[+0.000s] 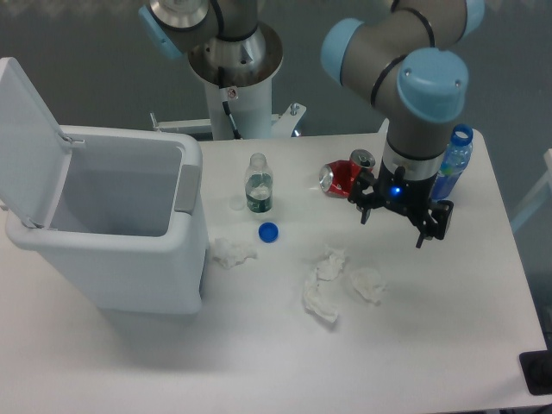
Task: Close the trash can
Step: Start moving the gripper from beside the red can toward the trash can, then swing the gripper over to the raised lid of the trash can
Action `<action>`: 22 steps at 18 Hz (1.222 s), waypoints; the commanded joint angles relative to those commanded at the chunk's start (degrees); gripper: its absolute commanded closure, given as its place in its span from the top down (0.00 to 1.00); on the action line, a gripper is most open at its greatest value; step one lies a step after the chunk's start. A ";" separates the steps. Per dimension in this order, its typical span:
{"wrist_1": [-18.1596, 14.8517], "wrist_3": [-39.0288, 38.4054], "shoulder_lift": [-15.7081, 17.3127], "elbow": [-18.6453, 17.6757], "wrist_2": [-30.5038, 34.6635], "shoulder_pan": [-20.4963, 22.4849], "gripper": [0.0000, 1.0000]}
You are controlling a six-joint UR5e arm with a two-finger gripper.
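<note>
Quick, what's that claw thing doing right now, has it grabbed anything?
Gripper: jaws open, holding nothing, hanging above the table, far from the trash can, whose lid is up.

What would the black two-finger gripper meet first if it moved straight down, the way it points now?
Probably the bare white table top. The black two-finger gripper points downward, and the nearest crumpled white tissue seems to lie a little left of that line, though depth from this single view is uncertain.
</note>
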 joint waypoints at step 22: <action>1.05 -38.03 9.93 -0.09 -8.95 -5.97 1.00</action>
